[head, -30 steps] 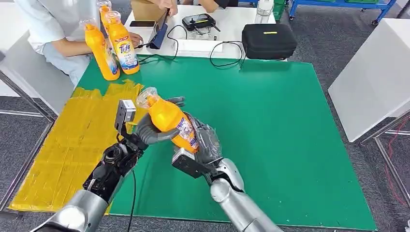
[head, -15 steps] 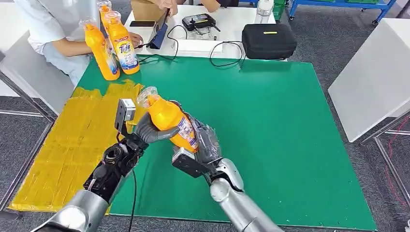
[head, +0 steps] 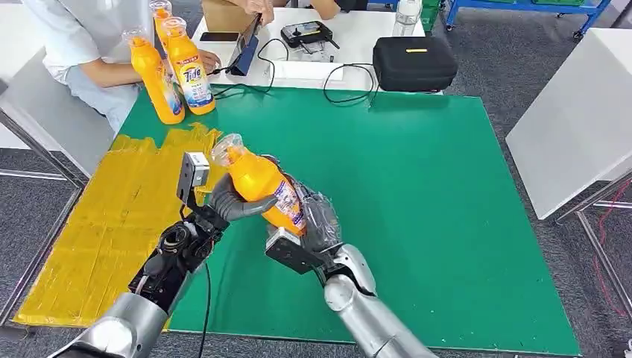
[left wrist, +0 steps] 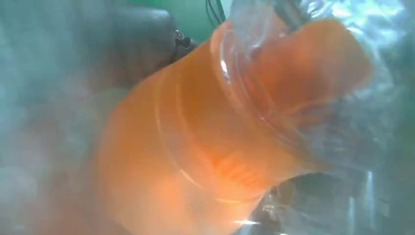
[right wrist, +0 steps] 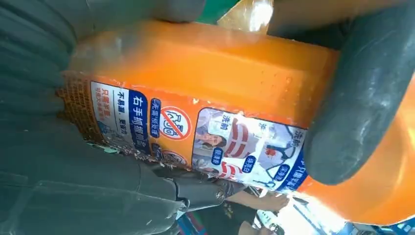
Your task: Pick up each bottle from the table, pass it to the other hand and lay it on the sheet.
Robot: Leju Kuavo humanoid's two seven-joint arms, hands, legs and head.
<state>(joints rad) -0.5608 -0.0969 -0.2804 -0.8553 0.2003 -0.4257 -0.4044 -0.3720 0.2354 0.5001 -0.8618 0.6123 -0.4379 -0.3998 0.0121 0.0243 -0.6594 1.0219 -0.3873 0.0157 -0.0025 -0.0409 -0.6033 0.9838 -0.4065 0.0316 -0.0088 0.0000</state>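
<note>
Left hand and right hand both grip the tilted bottle above the green mat, just beside the yellow sheet's edge, open mat to the right.

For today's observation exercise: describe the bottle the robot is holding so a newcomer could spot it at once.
Start at the green table; above its near left part both silver arms meet. There the left robot hand and right robot hand both grip one orange bottle. Unlike the upright bottles at the far corner, it is tilted and off the table.
</note>
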